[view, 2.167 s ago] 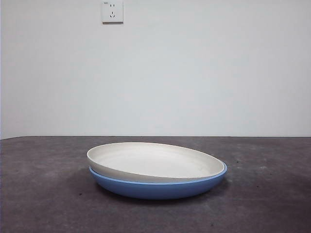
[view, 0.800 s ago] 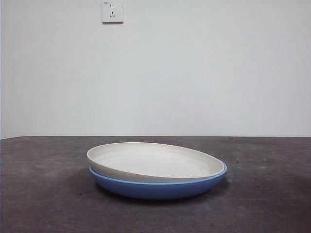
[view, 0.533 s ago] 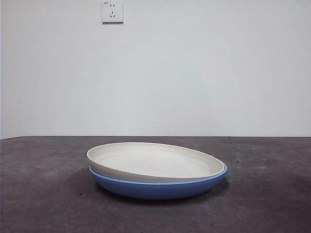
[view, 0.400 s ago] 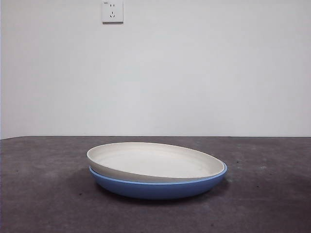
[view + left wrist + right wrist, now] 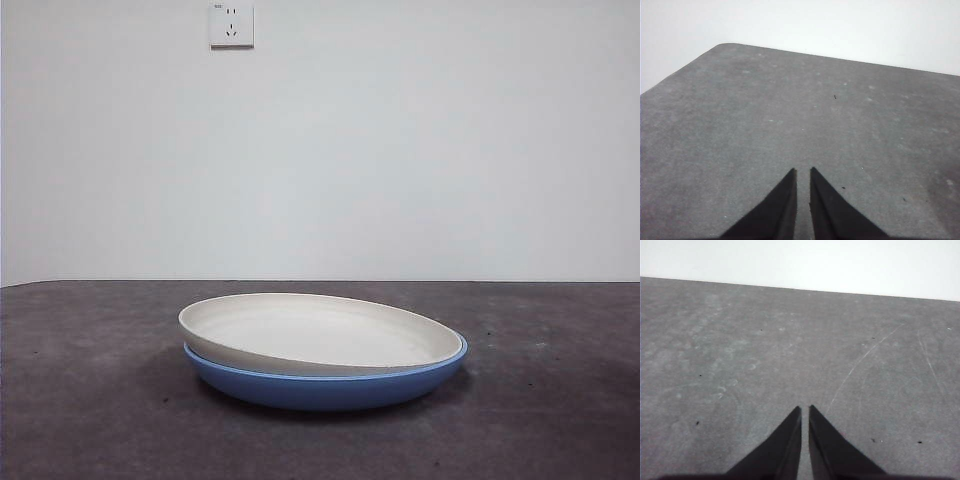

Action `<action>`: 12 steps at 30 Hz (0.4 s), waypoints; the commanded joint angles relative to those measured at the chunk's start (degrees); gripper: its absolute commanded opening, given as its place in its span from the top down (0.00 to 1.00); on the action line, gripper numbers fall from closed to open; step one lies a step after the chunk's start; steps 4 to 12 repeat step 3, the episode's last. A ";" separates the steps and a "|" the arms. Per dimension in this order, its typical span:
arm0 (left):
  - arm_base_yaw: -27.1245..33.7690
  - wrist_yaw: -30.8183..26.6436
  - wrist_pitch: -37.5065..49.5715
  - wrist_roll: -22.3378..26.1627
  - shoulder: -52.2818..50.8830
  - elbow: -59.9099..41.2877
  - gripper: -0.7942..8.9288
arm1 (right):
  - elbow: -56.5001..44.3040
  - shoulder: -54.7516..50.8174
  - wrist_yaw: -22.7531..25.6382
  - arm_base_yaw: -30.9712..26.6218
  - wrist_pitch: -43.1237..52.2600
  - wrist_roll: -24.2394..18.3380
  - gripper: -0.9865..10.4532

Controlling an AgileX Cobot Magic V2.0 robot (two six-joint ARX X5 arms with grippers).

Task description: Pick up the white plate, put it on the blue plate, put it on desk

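The left gripper [image 5: 803,171] is seen with its two black jaws drawn almost together, only a thin slit left between the tips, and nothing is held in them. Bare speckled tabletop is all that lies beneath and beyond it. The right gripper [image 5: 805,408] is shown the same way: jaws nearly touching, a narrow gap, nothing gripped, and faint pale scratches are seen on the surface ahead of it. Neither plate is caught in either wrist view, so how far each gripper stands from the plates cannot be told.

Out on the flat dark grey-brown mottled desk [image 5: 90,400], the wide, shallow, round glossy medium-blue plate [image 5: 330,388] is seen resting flat on the tabletop. The wide, round off-white matte plate [image 5: 320,332] is found lying inside it, tilted rather than nested level: its one side is raised clear above the blue rim, while its other side is sunk within that rim. The two plates are in contact. No arm is seen in the front view. A white wall socket [image 5: 231,25] is mounted high on the pale wall behind.
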 commanded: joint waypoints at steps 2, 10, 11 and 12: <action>0.07 -0.28 -0.39 0.90 -0.13 -1.18 0.87 | -0.31 -0.09 0.00 0.00 0.68 0.76 0.89; 0.07 -0.28 -0.39 0.90 -0.13 -1.16 0.87 | -0.31 -0.09 0.00 0.00 0.68 0.76 0.89; 0.07 -0.28 -0.39 0.90 -0.13 -1.16 0.87 | -0.31 -0.09 0.00 0.00 0.68 0.76 0.89; 0.07 -0.28 -0.39 0.90 -0.13 -1.16 0.87 | -0.31 -0.09 0.00 0.00 0.68 0.76 0.89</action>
